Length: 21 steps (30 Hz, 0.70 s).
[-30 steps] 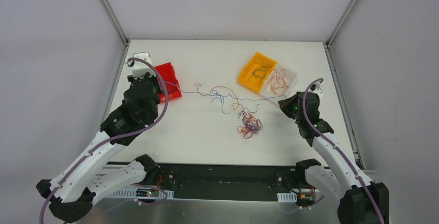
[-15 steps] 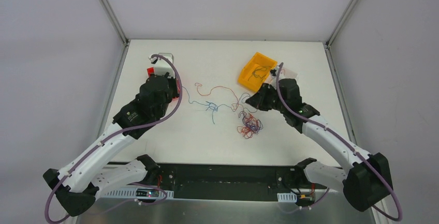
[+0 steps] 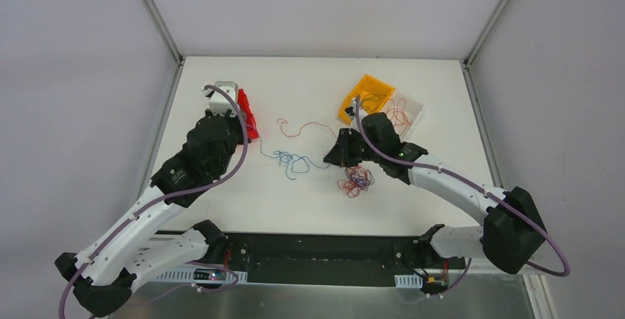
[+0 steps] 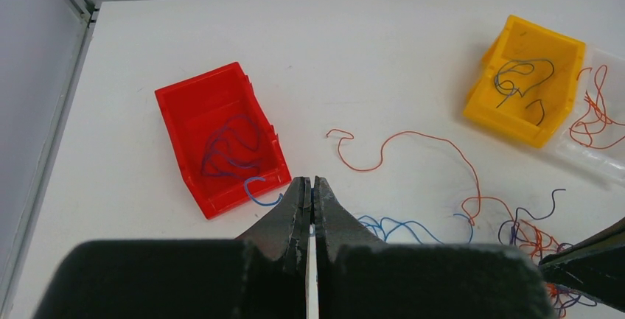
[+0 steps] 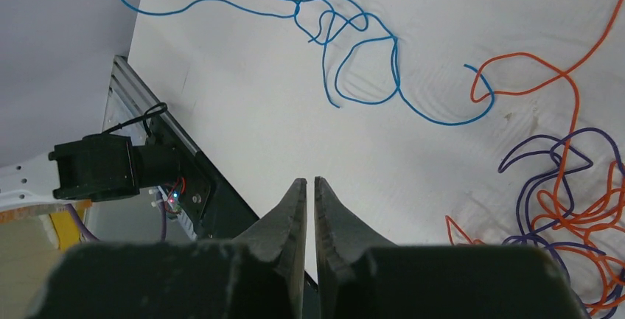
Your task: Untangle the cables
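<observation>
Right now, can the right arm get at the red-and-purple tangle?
Probably yes. The right gripper hovers just beside the tangle, empty, with only bare table between; the blue cable lies on its far side.

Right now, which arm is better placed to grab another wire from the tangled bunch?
Probably right: the right tool sits empty just beside the tangled bunch, while the left tool is far off by the red bin, seemingly pinching the blue wire.
</observation>
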Available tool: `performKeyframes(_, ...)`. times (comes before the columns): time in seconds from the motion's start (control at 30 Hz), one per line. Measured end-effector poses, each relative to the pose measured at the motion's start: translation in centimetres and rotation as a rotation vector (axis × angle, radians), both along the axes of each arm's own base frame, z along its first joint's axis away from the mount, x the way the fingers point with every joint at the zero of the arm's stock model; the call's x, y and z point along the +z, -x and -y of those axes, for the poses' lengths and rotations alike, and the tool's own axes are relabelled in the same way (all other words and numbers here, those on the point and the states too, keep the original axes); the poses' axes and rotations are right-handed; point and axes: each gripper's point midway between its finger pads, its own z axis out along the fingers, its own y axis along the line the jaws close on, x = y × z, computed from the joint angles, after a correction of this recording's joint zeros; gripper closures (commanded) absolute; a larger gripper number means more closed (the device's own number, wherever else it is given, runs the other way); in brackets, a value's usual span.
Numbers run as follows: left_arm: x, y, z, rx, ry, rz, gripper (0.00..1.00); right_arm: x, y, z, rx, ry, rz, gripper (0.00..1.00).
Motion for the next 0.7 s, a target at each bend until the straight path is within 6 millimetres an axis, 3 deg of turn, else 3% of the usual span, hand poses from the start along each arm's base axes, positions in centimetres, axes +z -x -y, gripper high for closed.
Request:
performKeyframes(0.1,0.1,0.3,-0.2,-0.002,0.005,0.006,1.0,-0.4,0.7,-0.3,0.025,0.013,-0.007,0.81)
performKeyframes(0.27,0.4,0.8,-0.1,-0.033,0.013,0.012,1.0,-0.8,0.8,0.0,0.027,0.031,-0.003,0.35)
performKeyframes(0.37,0.0,1.1,0.0,-0.056,-0.005,-0.002,1.0,-0.8,0.8,0.1,0.022,0.038,0.004,0.18)
performKeyframes(0.5,-0.7,1.4,0.1,-0.088,-0.054,-0.029,1.0,-0.7,0.7,0.2,0.026,0.042,0.02,0.12)
performKeyframes(0.7,-1.0,2.1,0.6,-0.153,-0.078,-0.042,1.0,-1.3,0.5,-0.9,0.062,0.075,0.019,0.1)
